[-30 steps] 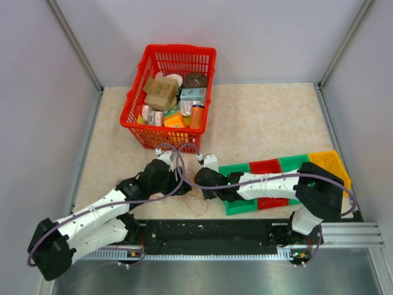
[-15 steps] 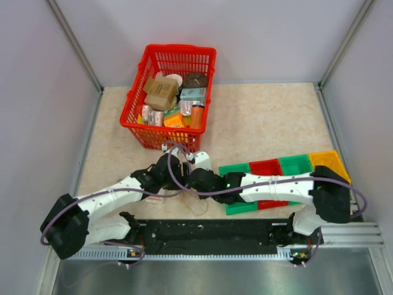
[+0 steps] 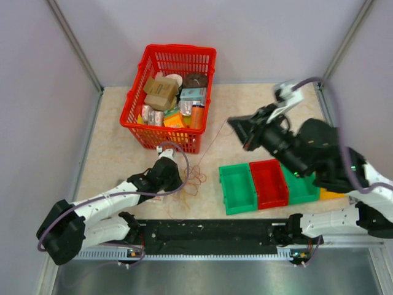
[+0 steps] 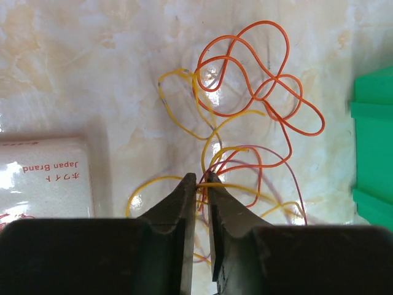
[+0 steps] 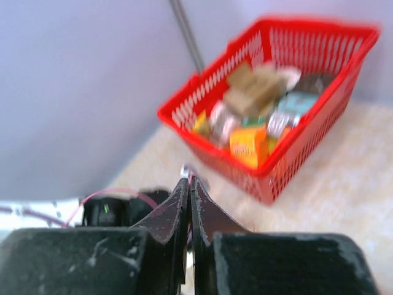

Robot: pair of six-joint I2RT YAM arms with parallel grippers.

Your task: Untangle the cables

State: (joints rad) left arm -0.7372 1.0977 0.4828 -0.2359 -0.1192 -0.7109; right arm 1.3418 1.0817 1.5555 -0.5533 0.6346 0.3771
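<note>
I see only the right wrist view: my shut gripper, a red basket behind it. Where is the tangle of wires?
Observer: The wires lie on the table, just in front of the red basket.
Operator: Does the left gripper hold them?
Observer: The left gripper has its jaws nearly closed around yellow strands at the tangle's edge.
Operator: What lies beside the tangle?
Observer: A green bin on one side, a white packet on the other.

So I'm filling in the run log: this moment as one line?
left gripper: shut on cables | right gripper: shut, raised, pulling a strand | red basket: untouched
</note>
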